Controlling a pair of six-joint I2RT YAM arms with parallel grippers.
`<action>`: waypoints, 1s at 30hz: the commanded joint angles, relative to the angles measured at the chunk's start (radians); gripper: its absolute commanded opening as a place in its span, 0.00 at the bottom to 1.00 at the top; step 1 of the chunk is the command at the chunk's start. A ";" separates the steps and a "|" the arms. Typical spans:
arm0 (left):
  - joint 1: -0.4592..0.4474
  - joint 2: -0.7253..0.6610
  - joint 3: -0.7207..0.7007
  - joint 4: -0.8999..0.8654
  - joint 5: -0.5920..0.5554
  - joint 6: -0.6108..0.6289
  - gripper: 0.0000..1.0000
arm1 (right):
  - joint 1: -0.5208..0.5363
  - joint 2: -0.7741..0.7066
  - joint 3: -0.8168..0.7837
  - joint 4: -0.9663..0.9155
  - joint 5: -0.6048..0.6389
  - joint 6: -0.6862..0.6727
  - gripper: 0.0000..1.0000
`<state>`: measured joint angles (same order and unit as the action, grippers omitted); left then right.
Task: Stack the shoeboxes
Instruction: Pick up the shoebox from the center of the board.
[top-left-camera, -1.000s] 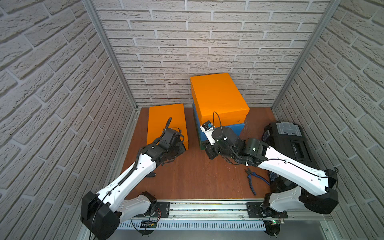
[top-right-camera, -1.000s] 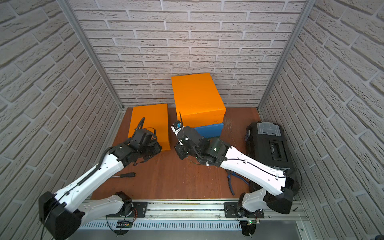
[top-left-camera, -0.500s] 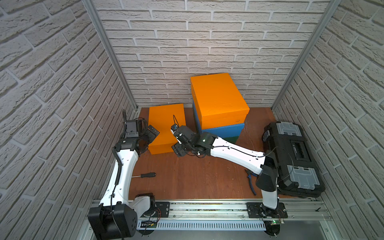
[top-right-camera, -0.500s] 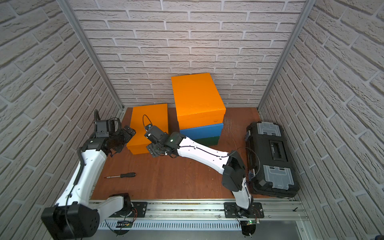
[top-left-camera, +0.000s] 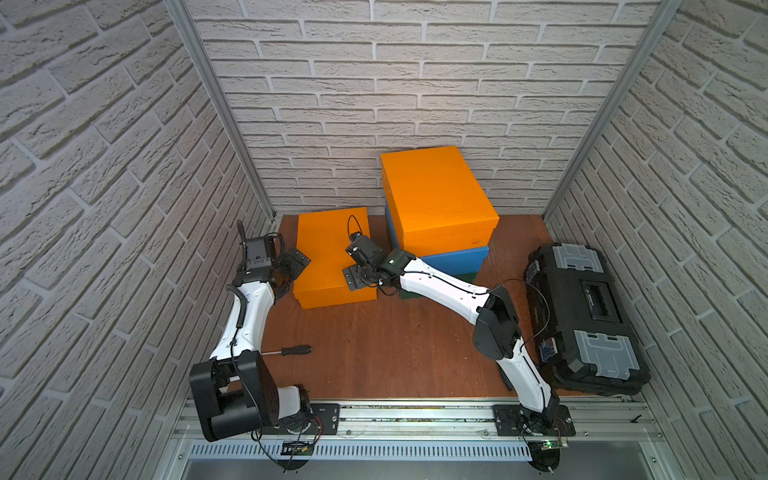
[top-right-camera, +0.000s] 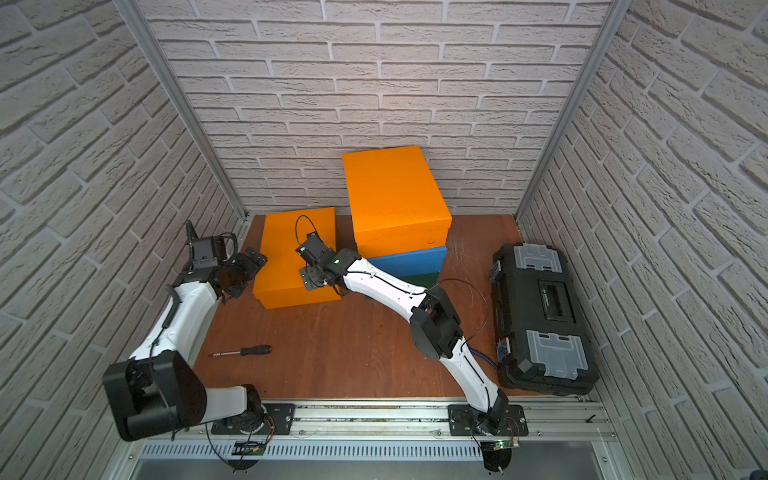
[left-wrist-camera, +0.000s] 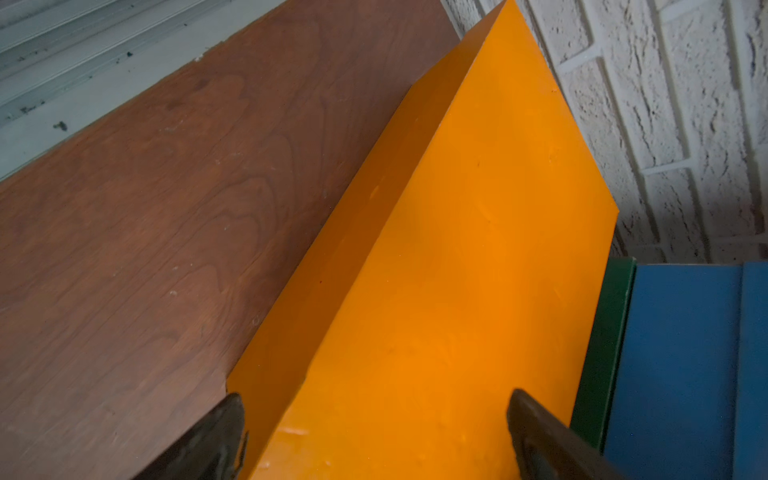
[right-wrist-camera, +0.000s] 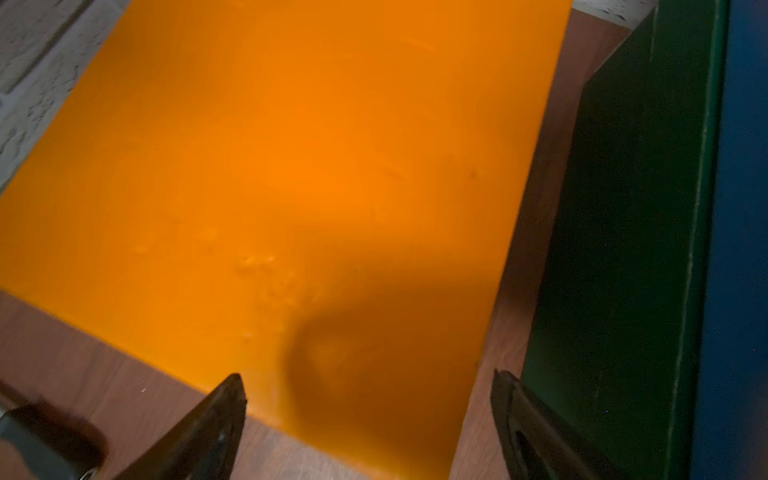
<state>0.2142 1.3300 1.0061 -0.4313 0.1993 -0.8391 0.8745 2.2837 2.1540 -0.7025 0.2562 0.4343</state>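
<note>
On the brown tabletop, near the back wall, the low orange shoebox lies alone, and I flank it with both arms. My left arm rises from its base on the front rail, bends at the elbow and reaches back along the side wall, so my left gripper sits at the box's left edge, jaws spread wide and empty. My right arm stretches low and slantwise from its base, and my right gripper hangs over the box's right edge, jaws also spread wide, grasping nothing. Whether either touches the cardboard I cannot tell. Just beside it stands a stack: the dark green shoebox lowest, the blue shoebox on it, the second orange shoebox on top. The boxes show no writing I can read; the label on the black tool case is too small to read. A screwdriver lies by my left forearm.
</note>
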 joint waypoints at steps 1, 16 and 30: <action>0.014 0.044 -0.024 0.118 0.027 0.040 0.98 | -0.025 0.016 0.022 0.042 -0.034 0.090 0.95; 0.021 0.191 -0.125 0.436 0.204 -0.026 0.98 | -0.042 0.121 0.016 0.142 -0.138 0.242 1.00; -0.005 0.278 -0.212 0.637 0.300 -0.120 0.96 | -0.039 0.204 -0.050 0.386 -0.339 0.367 0.99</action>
<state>0.2485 1.5772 0.8391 0.1337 0.4099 -0.9073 0.7979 2.3981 2.1143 -0.3729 0.0910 0.7609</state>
